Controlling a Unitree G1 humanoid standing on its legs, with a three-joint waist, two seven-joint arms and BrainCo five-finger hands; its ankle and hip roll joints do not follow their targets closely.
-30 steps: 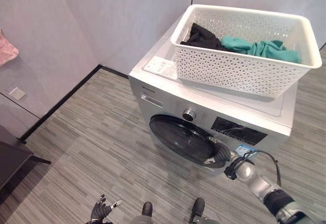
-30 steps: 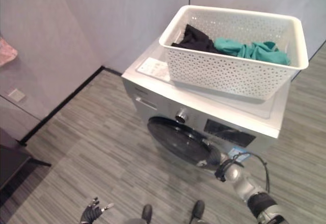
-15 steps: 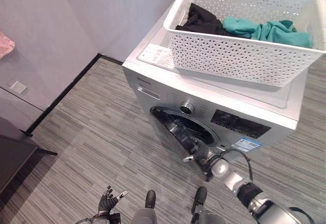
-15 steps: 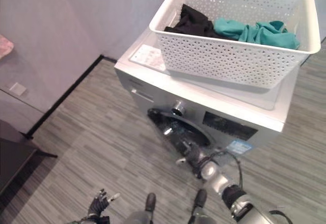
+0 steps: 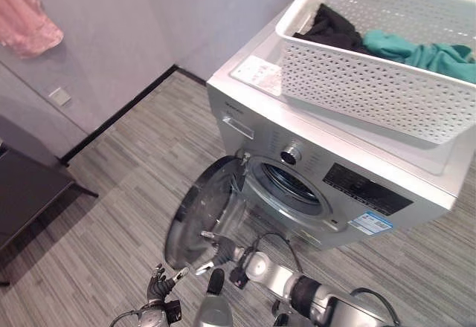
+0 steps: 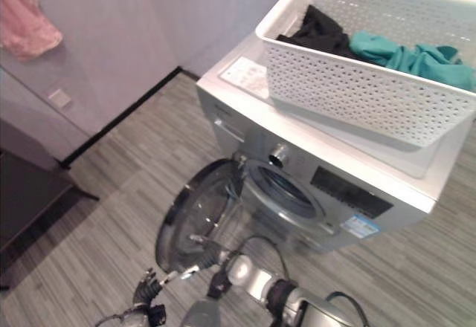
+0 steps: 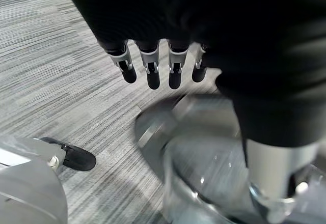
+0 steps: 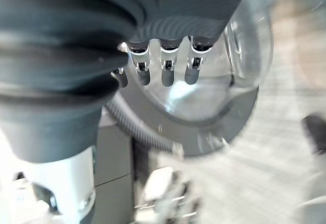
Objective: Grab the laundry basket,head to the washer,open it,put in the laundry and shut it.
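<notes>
The right hand is reaching with loosely extended fingers at the inner face of the washer door, holding nothing. The left hand is hanging relaxed and empty above bare floor. The laundry basket is sitting on the washer's top, overhanging its front edge

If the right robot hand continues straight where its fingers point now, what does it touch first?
Most likely the round glass washer door, swung open. The right robot hand points at its inner side from close by, fingers straight; the exact gap is unclear.
</notes>
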